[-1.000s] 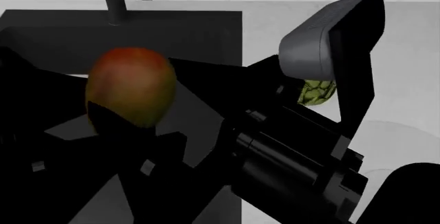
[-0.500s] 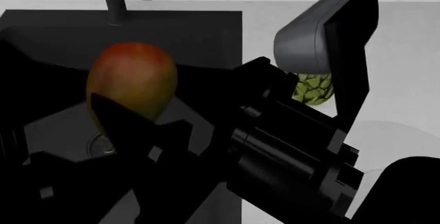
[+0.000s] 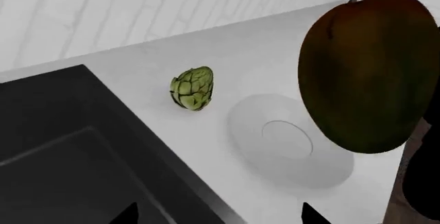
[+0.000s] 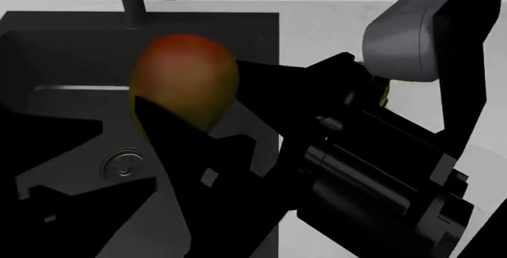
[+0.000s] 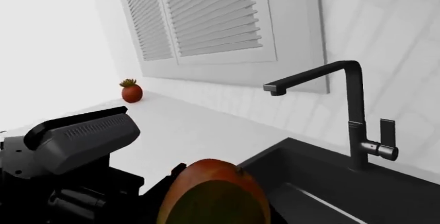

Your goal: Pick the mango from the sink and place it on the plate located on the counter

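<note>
Mango (image 4: 184, 79): red on top, yellow-green lower down. It is up in the air above the sink (image 4: 71, 50), held from below. In the left wrist view it looks big and close (image 3: 364, 74), w/ the plate far under it and a bit to the side.

Left tool (image 4: 186, 130): open and empty. The tool points up and away from the robot.

Left arm: black, comes up from the low edge of the head view and reaches over the sink. It hides the left part of the basin floor.

Right tool: clamped on the mango; one dark finger runs up the front of the fruit.

Right arm: big black arm w/ a grey cover (image 4: 404, 41), raised over the bench (image 4: 317, 26) just right of the sink. Its camera looks back at the mango (image 5: 214, 193) and the tap.

Sink: black box shape, round metal drain (image 4: 123, 166) on its floor.

Tap (image 5: 343, 110): dark, tall, bent over the sink at the back wall.

Plate (image 3: 289, 141): white, round, flat on the white bench, right of the sink.

Artichoke (image 3: 192, 87): green, leafy, on the bench near the plate, not touching it.

Far fruit (image 5: 131, 91): small red thing on the bench, well away by the window.
</note>
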